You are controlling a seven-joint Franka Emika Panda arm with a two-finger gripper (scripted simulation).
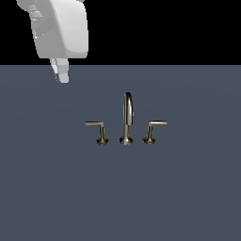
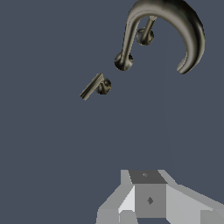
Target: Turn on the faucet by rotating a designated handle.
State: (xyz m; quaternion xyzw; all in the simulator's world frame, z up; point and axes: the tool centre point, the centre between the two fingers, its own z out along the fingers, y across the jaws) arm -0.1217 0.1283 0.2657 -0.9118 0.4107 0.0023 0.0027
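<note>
The dull-brass faucet stands mid-floor, its tall arched spout between two lever handles. The handle is the one on the exterior view's left, a thin bar on a flared post; in the wrist view the handle lies nearest my fingers. Its twin stands on the exterior view's right and is partly hidden behind the spout in the wrist view. My gripper hangs high, well back and toward the exterior view's left of the handle, touching nothing. Its fingers look shut with nothing between them.
A flat dark grey-blue floor carries only the faucet set. The white arm body fills the upper part of the exterior view's left, against a black background.
</note>
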